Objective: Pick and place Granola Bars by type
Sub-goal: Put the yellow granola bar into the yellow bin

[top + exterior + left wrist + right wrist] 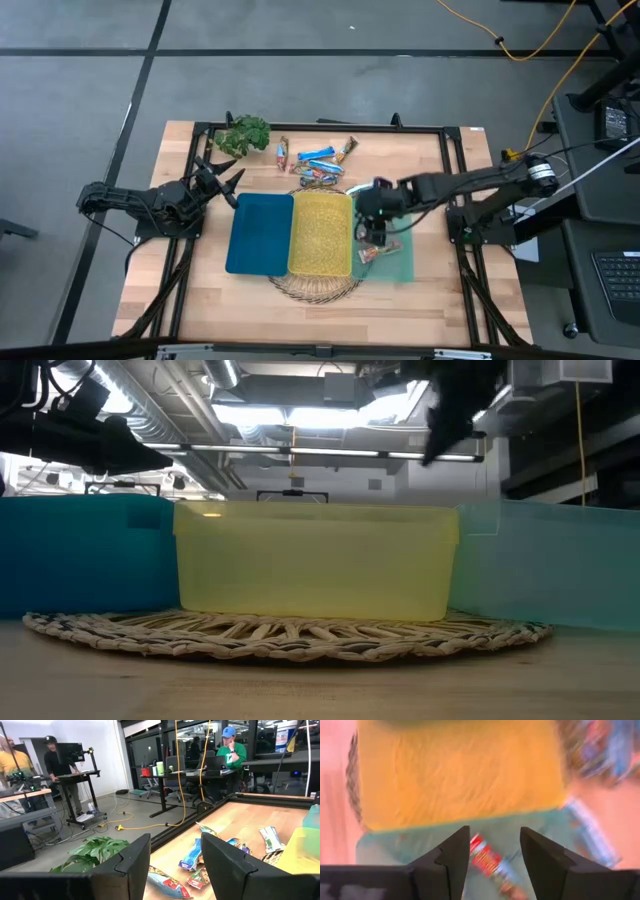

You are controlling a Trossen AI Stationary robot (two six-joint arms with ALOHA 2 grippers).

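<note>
Several shiny granola bars, blue-white and red-orange among them, lie loose on the table behind the bins; they also show in the left wrist view. Two red-wrapped bars lie on the floor of the pale teal bin; they show in the right wrist view below the fingers. My right gripper hangs open above that bin, touching nothing. My left gripper is open and empty at the table's left, near the green plant.
Three bins stand side by side on a round woven mat: a blue one, a yellow one and the teal one. A black frame runs round the table. People and desks show beyond the table's far side.
</note>
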